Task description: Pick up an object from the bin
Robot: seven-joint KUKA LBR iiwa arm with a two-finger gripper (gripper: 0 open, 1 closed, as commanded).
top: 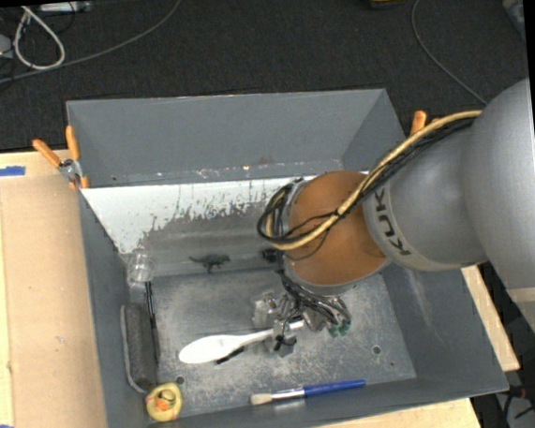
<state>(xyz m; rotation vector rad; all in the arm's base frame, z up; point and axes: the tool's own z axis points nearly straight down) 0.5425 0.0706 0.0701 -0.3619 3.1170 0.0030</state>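
Bin [233, 146]: grey metal, few loose things on its floor.
Pincer [292, 326]: low over the floor, just 3 o'clock of centre; whether released or clenched cannot be told.
White spoon [210, 349]: lying flat at the pincer's 9 o'clock, bowl away, handle end right at the pincer.
Blue-handled brush [308, 393]: at the pincer's 6 o'clock, along the wall, apart.
Yellow round thing [163, 402]: 8 o'clock corner.
Long black thing [141, 343]: along the 9 o'clock wall.

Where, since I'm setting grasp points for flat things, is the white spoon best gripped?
On the slim handle, from straight above, closing across its width. The white spoon lies flat on the bin floor, bowl to the view's left; the bowl looks too wide, and the handle ends by the gripper.
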